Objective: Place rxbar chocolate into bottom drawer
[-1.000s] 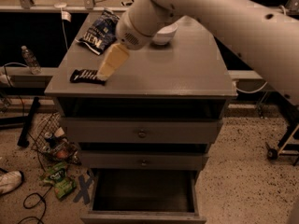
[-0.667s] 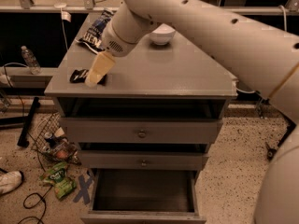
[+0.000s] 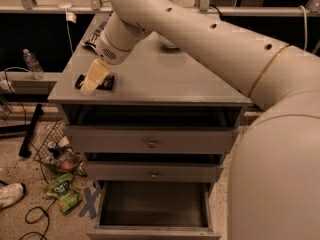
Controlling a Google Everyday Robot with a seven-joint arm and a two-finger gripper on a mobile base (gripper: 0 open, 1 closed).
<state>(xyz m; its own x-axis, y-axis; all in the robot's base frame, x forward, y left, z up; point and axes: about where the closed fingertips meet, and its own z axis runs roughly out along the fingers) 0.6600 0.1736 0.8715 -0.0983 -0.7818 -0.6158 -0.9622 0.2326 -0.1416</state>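
Dark shelving and a cluttered floor surround the grey cabinet: you can see a water bottle (image 3: 31,63) to one side, and a green packet (image 3: 63,191) and a shoe (image 3: 10,194) lying down on the floor. None of that matters to your job.

On the cabinet top (image 3: 165,79), the chocolate bar (image 3: 108,82) lies flat close to the front edge, near the front-left corner as you see it. The gripper (image 3: 95,78) is right over the bar and covers its middle, so only the dark ends of the wrapper show on either side. It looks set there to take the bar across its narrow width, which suits something this thin and flat. Whether the gripper is open or already closed on the bar, I cannot tell.

The arm (image 3: 200,39) reaches across the top from the front-right corner, passing over the chip bag (image 3: 91,34) at the back-left edge.

The bottom drawer (image 3: 150,230) is pulled well out below the front edge. The two shallower drawers (image 3: 150,140) above it sit further in, so you should have a clear drop into it.
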